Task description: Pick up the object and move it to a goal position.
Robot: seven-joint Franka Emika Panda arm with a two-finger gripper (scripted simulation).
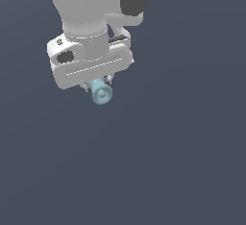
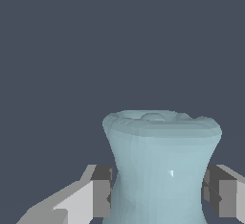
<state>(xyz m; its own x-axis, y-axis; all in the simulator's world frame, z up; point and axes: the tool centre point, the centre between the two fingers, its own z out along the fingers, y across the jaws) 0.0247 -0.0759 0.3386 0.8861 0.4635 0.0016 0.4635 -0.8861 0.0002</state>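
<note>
White end effector (image 1: 98, 85) is holding the pale-blue object (image 1: 101, 93) between its two fingers (image 2: 101, 189), the flanged end pointing out below the arm (image 1: 86, 12), against plain grey background

Object (image 1: 101, 93): small pale-blue stubby cylinder, waisted body, wider flanged round end with central dimple. Held aloft between the end effector (image 1: 99, 85) fingers, flanged end pointing outward.

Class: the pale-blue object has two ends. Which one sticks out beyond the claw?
The wider flanged end with the central dimple: on the pale-blue object it points clear of the claw, whose fingers grip the narrower waist.
</note>
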